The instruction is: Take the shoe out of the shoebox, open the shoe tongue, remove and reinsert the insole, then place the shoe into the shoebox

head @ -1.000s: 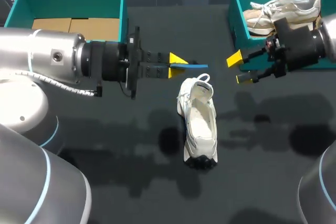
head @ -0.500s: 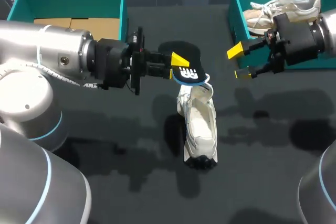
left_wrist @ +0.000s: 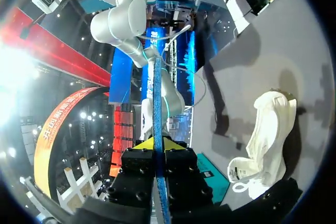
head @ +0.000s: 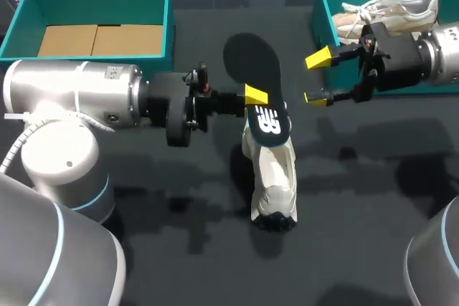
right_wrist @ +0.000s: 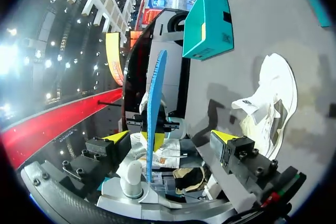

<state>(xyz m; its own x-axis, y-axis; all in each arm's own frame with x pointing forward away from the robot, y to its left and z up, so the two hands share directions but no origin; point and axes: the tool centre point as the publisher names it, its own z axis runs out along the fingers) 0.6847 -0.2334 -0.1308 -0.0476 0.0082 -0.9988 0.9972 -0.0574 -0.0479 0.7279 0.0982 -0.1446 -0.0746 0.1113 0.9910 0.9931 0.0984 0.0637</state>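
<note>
Holding the insole (head: 258,84) clear above the shoe (head: 273,177), we're mid remove/reinsert step: insole's out, not yet back in. Our left gripper (head: 256,95) pinches the insole by its edge btwn the yellow tips, dark printed side facing up; in the left wrist view it runs edge-on btwn the fingers. The shoe lies at the table's centre, opening up, heel end toward the near side, partly under the insole. Our right gripper (head: 316,77) hangs w/ jaws spread, holding nothing, right of the insole and near the right shoebox (head: 322,16), which holds another pale shoe. Next, we reckon: hand the insole over, line it up w/ the opening, feed it in toe-first. The right gripper prob. needs to take the insole.
</note>
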